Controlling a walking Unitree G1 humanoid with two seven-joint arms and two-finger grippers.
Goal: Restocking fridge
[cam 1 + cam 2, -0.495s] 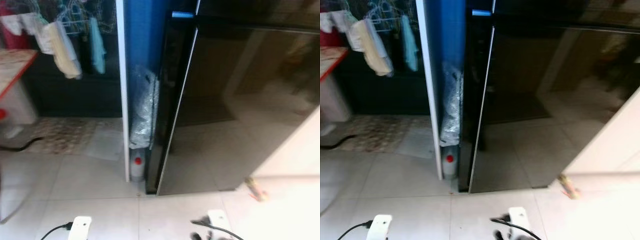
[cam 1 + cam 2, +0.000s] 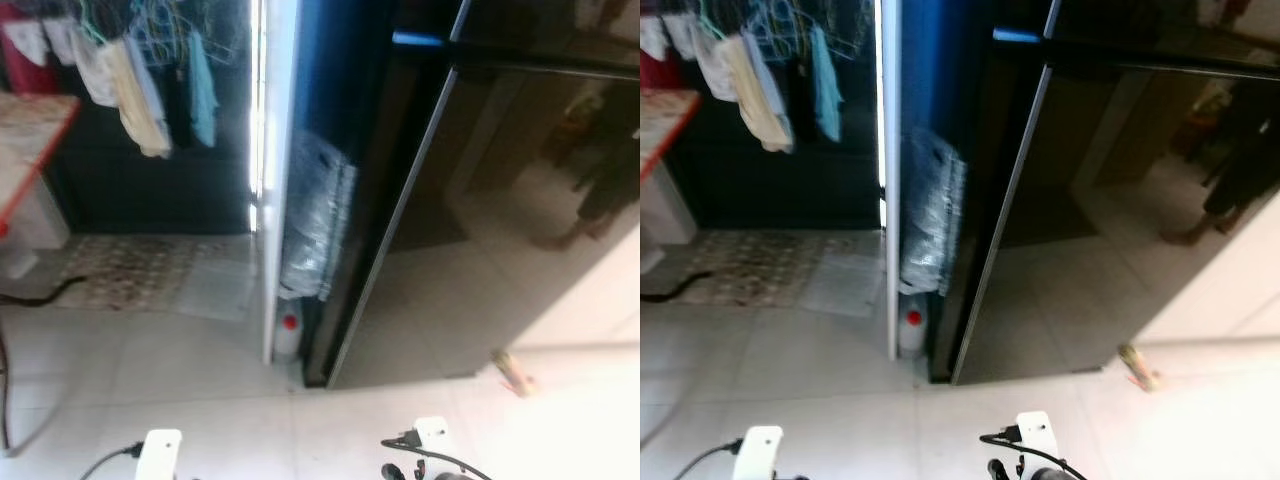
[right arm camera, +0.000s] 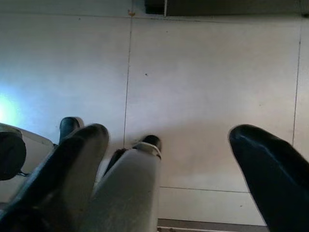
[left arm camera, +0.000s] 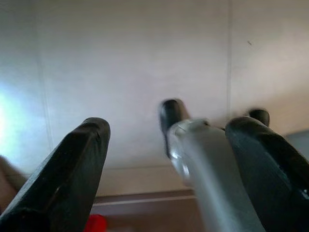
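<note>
While facing black fridge (image 2: 500,220) (door closed), both arms idle: left gripper (image 4: 169,164) and right gripper (image 3: 169,169) spread wide, empty, over floor tiles (image 3: 207,72).

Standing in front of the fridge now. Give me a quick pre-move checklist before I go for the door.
1. Fridge door shut, no gap showing: ok.
2. Door handle located: cannot tell, none visible on the dark front.
3. Left claw open and free of load: ok.
4. Right claw open and free of load: ok.
5. Stock item to put in: not ok, neither claw carries one.
6. Small red-capped bottle in the gap beside the fridge, off the door's front: ok.
</note>
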